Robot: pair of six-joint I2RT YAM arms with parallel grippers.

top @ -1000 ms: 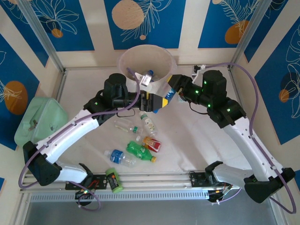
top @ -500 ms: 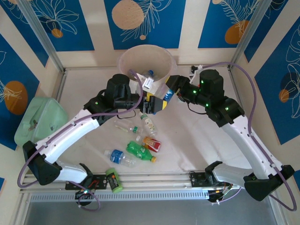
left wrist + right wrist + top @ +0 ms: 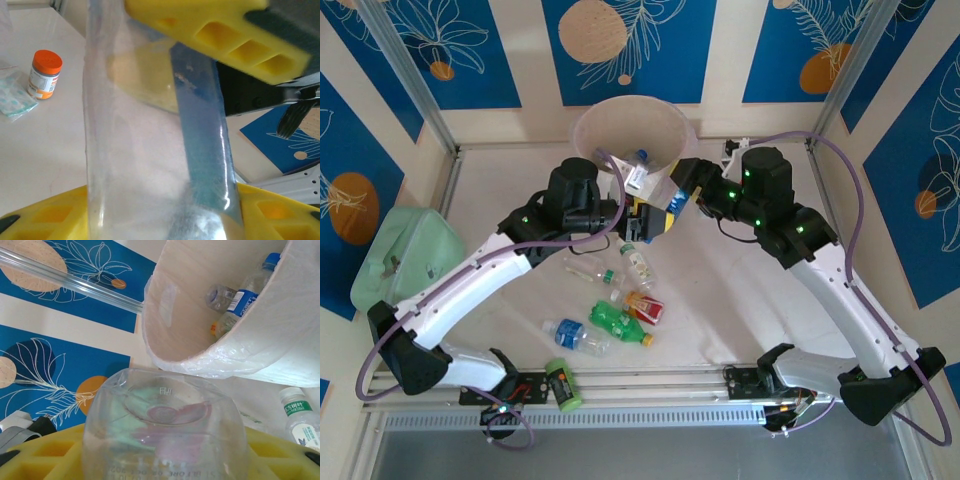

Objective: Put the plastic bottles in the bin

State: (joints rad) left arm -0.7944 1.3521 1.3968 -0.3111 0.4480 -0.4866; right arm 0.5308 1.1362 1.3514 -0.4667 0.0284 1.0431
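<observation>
You have a few bottles (image 3: 235, 302) in the bin (image 3: 603, 130), a clear blue-labelled bottle (image 3: 145, 150) pinched by your left gripper (image 3: 640, 222) just beside it, your right gripper around the same bottle's bottom end, and about five loose bottles (image 3: 618, 322) on the table (image 3: 740, 290).

Left end effector (image 3: 650, 222) and right end effector (image 3: 672, 205) close together before the bin (image 3: 590, 130), bottles (image 3: 615, 322) scattered on table (image 3: 720, 290).

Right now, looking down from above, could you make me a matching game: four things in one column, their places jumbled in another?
Things:
1. bin
2. pale green box
3. green-and-black cylinder
4. green bottle

Places:
A. near edge
B. far edge, centre
C. far left
D. centre, lying on its side

Pairs: 1-B, 2-C, 3-A, 4-D
</observation>
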